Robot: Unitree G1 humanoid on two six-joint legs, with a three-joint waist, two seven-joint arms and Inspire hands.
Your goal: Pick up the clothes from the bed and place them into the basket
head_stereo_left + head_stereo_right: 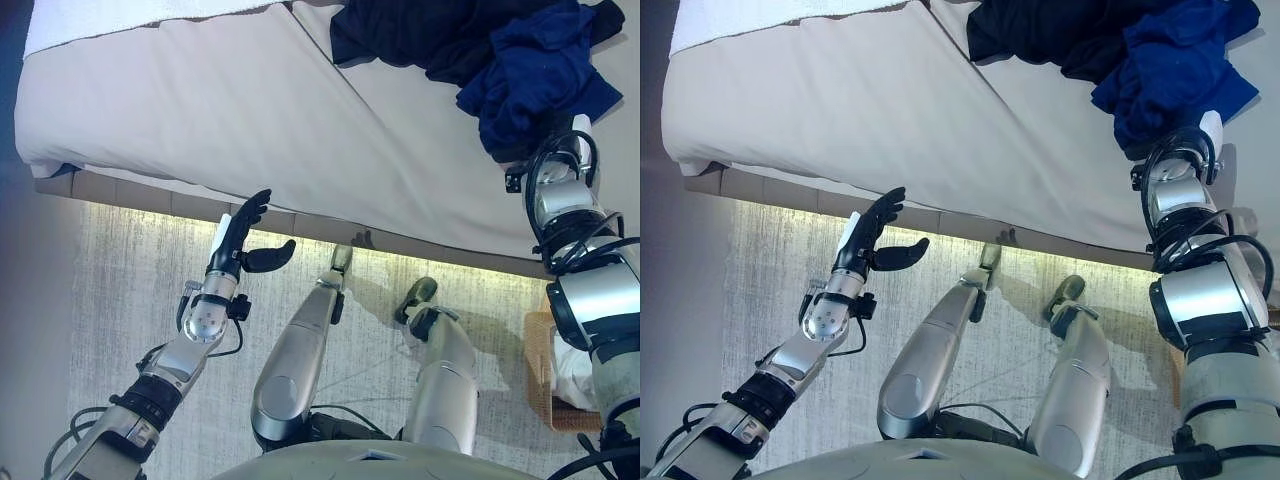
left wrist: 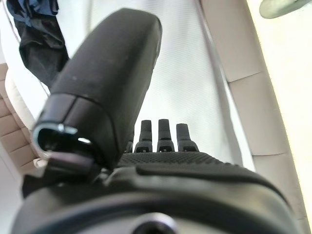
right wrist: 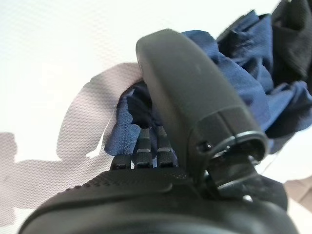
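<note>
A crumpled blue garment (image 1: pixel 535 75) lies at the far right of the bed (image 1: pixel 230 110), overlapping a black garment (image 1: pixel 420 30) behind it. My right hand (image 3: pixel 185 83) is pushed into the near edge of the blue garment (image 3: pixel 229 63), which bunches round it and hides most of it. Only the white cover (image 1: pixel 582 124) on its back and part of the black hand beside it show from above. My left hand (image 1: pixel 240 235) hovers open by the bed's near edge, above the floor, holding nothing. A wicker basket (image 1: pixel 540 375) stands on the floor at the lower right, beside my right arm.
The bed's beige sheet has a long diagonal fold (image 1: pixel 400 120). A white blanket (image 1: pixel 120 15) lies along the far left of the bed. The basket holds something white (image 1: pixel 572 378). A pale rug (image 1: pixel 130 290) covers the floor before the bed.
</note>
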